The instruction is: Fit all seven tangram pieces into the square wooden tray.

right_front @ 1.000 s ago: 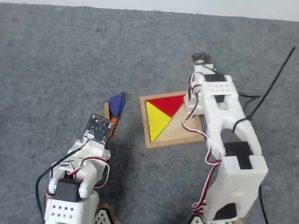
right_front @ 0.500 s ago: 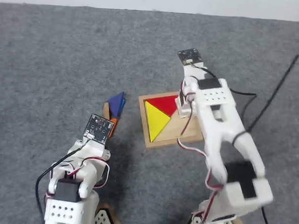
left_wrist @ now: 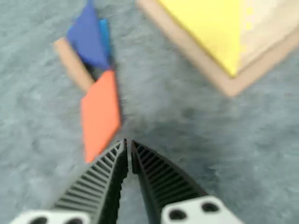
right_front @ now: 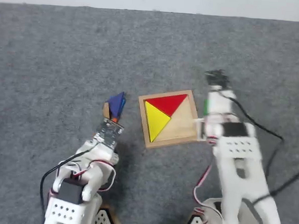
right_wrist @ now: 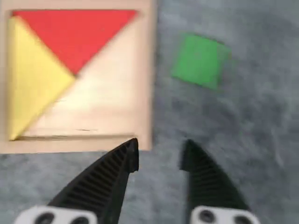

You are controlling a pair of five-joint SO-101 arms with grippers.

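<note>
The tray (right_front: pixel 181 125) sits in the middle of the grey mat (right_front: pixel 51 50) with only the red triangle (right_front: pixel 167 104) and the yellow triangle (right_front: pixel 155 120) seated, so you're early in the job and about half the tray floor is bare. The green square (right_wrist: pixel 201 60) lies flat on the mat just beside the tray, on your right arm's side. The right gripper (right_wrist: pixel 160 149) is near it, off the tray's rim, fingers spread and empty. It's backing away, so leave the square for now: your next pick looks like one for the left arm. On the other side of the tray lie the blue piece (left_wrist: pixel 86 37), the orange piece (left_wrist: pixel 99 114) and a wood-coloured piece (left_wrist: pixel 72 70), bunched together. The left gripper (left_wrist: pixel 128 144) is beside the orange one, fingers pressed together and holding nothing, so open it before you reach.
</note>
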